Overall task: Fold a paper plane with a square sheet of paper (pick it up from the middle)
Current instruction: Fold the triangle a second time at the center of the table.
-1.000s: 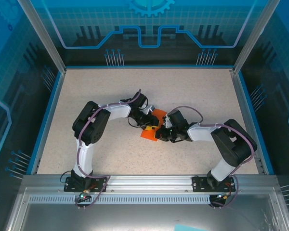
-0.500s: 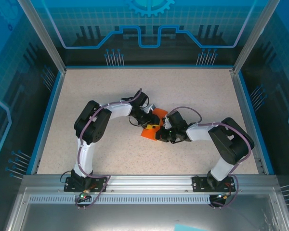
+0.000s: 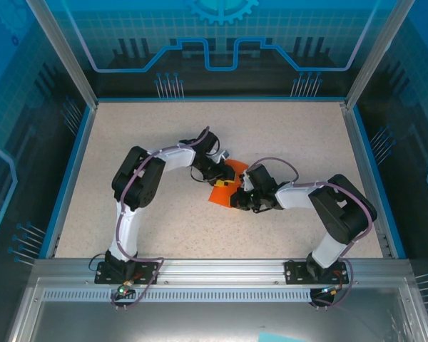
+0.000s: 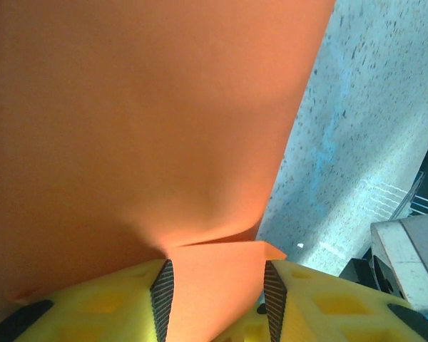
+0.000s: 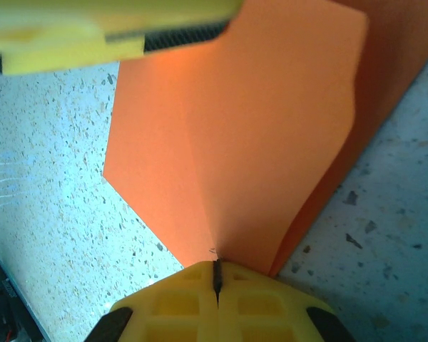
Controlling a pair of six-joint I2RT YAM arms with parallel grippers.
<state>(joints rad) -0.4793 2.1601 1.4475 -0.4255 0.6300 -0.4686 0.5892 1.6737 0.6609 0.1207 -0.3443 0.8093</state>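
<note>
At centre frame the paper plane [image 3: 220, 195] is pinched by the right end effector [image 5: 216, 274]; the left end effector [image 4: 214, 299] is spread around 1 flap.

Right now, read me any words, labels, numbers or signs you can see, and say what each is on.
No readable text anywhere. The paper plane is plain orange, the speckled table has no print, and the back panel carries a gear emblem and blue line graphics without letters.

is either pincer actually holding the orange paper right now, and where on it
The right pincer is shut on the paper plane, pinching a creased corner. The left pincer stands open around a small flap.
</note>
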